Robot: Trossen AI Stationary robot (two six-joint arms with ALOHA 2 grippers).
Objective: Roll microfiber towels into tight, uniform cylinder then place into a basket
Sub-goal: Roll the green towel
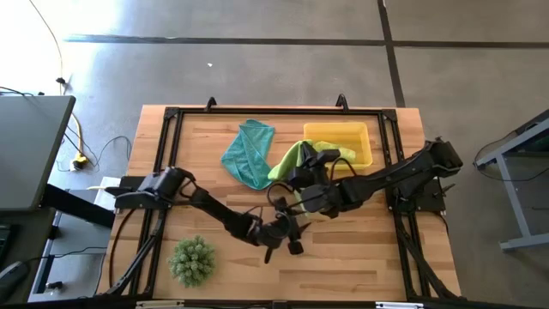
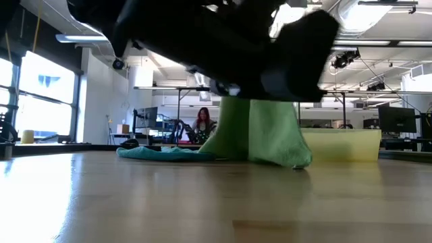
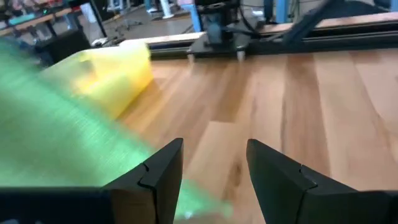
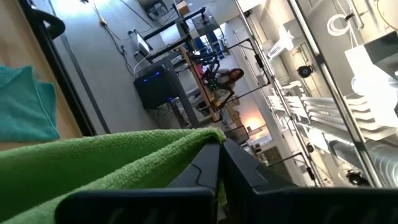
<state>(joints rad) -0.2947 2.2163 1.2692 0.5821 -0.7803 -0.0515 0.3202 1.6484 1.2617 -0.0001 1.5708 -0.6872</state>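
**Green towel lifted by one edge, left gripper empty**

The right gripper (image 4: 217,163) was pinched tight on an edge of a lime-green microfiber towel (image 2: 260,131), which hung limp with its lower hem on the table (image 1: 360,257), just beside the yellow basket (image 1: 364,130). The left gripper (image 3: 214,171) sat low nearby, fingers apart, holding nothing. The teal towel (image 1: 249,154) lay crumpled beside the green one. Judged light, soft and floppy; best taken at a corner or hem.
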